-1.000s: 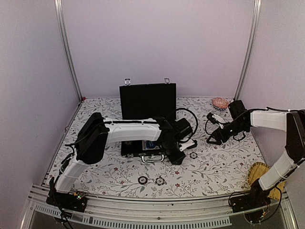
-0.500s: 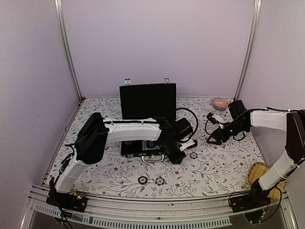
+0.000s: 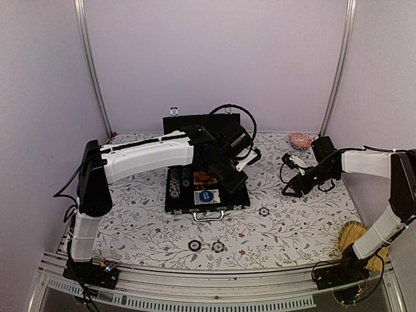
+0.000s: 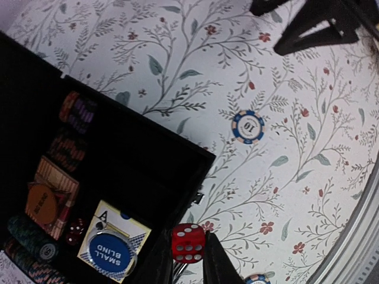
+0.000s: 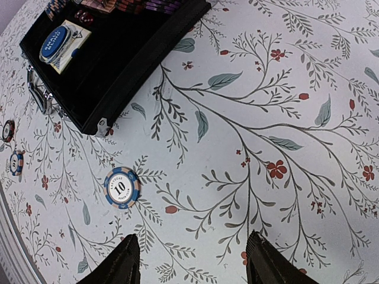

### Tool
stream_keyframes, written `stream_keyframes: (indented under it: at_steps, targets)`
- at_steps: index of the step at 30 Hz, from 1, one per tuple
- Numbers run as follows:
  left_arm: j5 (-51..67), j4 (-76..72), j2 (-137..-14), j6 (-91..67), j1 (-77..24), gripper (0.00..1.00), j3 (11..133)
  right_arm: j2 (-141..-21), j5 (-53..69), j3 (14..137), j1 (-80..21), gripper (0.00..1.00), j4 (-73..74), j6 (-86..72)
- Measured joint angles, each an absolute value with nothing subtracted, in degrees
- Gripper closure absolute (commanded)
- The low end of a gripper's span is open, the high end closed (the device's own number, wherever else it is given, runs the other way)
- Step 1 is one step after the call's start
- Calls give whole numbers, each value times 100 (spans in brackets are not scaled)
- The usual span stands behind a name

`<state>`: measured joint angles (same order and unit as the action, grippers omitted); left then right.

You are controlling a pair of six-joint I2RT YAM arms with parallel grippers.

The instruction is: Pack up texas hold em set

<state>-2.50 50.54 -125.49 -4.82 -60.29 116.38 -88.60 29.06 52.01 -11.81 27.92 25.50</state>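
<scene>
The left gripper (image 4: 188,263) is clamped on a red die (image 4: 188,242), pinched between its two fingers. It hangs over the right side of the open black briefcase (image 3: 175,208), whose lid stands upright at the back. In the tray lie stacked chips (image 4: 76,111), an orange disc (image 4: 40,203), a second red die (image 4: 75,231) and a blue SMALL BLIND disc (image 4: 111,258) resting on a playing card (image 4: 127,228). On the floral tablecloth (image 5: 284,118), just right of the case, sits a blue-and-white chip marked 10 (image 5: 121,188). The right gripper (image 5: 192,260) hovers over the cloth near that chip, fingers spread wide with nothing between them.
</scene>
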Motion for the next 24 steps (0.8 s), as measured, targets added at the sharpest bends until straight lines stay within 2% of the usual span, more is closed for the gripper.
stream_keyframes:
  at_steps: [11, 24]
  targets:
    - [-764, 5120, -12593, -1737, -4952, 82, 11493, -8858, 2906, 5201, -1181, 38, 2794, 2550]
    - [-591, 5116, -13181, -2132, -4781, 82, 11437, -8849, 2904, 5201, -1181, 38, 2797, 2552]
